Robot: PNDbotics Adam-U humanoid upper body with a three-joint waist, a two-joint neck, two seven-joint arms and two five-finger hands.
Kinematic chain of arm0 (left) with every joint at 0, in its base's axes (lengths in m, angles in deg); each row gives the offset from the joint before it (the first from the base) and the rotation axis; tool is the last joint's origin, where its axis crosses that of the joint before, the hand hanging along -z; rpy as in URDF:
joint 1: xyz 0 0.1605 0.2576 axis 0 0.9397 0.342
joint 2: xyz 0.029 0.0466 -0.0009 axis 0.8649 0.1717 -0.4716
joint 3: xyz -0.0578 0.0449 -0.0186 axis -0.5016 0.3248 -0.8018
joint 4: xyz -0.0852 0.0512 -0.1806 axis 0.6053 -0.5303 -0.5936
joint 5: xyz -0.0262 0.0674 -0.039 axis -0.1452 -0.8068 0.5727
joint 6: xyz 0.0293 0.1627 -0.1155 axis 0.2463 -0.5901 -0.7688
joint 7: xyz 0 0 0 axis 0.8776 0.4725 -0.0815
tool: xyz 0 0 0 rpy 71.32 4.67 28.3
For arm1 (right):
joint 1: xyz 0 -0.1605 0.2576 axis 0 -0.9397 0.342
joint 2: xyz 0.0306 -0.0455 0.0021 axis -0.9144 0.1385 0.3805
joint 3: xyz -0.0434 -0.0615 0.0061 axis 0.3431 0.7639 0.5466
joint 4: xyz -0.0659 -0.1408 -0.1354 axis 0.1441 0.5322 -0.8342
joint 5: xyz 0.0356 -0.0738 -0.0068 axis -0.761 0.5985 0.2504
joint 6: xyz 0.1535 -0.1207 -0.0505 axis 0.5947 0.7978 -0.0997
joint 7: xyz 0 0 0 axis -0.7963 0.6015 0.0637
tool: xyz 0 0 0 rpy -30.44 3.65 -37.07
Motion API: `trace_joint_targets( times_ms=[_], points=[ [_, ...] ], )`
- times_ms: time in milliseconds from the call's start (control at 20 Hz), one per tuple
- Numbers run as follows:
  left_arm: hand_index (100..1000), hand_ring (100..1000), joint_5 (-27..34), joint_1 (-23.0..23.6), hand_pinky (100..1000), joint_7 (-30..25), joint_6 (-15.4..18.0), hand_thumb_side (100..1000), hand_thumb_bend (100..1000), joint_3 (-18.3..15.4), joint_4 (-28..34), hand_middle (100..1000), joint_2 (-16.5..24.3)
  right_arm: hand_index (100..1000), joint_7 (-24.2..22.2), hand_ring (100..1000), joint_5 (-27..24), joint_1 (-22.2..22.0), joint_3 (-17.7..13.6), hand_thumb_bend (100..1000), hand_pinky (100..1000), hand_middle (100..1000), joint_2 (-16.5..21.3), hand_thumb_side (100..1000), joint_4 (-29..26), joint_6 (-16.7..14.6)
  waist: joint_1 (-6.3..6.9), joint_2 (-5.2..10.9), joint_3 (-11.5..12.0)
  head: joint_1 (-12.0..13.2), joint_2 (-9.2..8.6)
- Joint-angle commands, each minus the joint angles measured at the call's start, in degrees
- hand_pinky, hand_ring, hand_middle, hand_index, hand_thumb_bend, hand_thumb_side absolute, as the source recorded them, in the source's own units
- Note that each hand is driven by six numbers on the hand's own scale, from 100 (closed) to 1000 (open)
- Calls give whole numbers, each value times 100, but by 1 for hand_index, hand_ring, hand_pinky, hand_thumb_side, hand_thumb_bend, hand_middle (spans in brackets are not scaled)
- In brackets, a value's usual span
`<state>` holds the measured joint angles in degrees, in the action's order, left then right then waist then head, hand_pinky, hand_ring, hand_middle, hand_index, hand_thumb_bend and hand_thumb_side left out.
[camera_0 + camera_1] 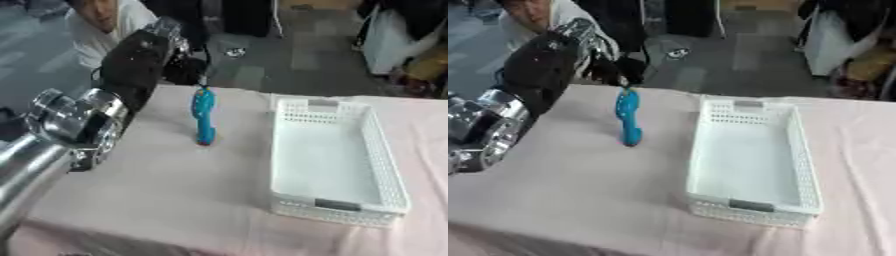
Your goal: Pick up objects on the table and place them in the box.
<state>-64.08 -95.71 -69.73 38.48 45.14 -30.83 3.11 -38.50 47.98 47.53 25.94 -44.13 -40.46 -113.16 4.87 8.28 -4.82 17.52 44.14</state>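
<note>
Blue tool (203, 116): stood near upright, long axis vertical, lower tip on the table (157, 190).
Left hand (186, 67): fingers pinched its top end.
Box (337, 155): right of the tool, apart.

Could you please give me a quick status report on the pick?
Left robot hand at top of blue tool, grip unclear. Right hand unseen. White basket empty beside it. Nothing between them.
</note>
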Motion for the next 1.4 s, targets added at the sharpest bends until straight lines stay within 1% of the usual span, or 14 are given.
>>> trace_joint_targets(
  times_ms=[50,250,600,650,1000,1400],
  points=[
    [733,477,-187,-80,280,-17,-427,1000,388,-154,71,554,31,741,-10,551,-45,62,29,100,527,735,-40,1000,-79,61,5,72,-21,91,-2],
    [736,477,-463,-92,277,-50,-818,1000,400,-268,116,551,24,741,-19,554,-68,63,45,100,529,735,-69,1000,-117,113,24,84,-59,129,-2],
    [737,473,-752,-50,273,-136,-1069,1000,406,-373,155,544,20,743,-40,552,-81,64,59,100,537,737,-85,1000,-139,162,28,102,-80,221,-2],
    [737,470,-775,-38,270,-144,-1089,1000,419,-385,158,543,18,743,-46,552,-81,63,60,100,537,737,-86,1000,-139,165,28,103,-80,228,-2],
    [738,471,-845,67,275,-178,-1145,1000,420,-416,133,538,18,745,-68,553,-85,70,65,100,541,739,-94,1000,-141,176,26,101,-94,198,-2],
    [748,469,-779,224,279,-152,-1114,1000,439,-425,60,538,-40,745,-75,555,-98,105,79,100,544,739,-139,1000,-173,211,28,71,-156,177,-2]
  ],
)
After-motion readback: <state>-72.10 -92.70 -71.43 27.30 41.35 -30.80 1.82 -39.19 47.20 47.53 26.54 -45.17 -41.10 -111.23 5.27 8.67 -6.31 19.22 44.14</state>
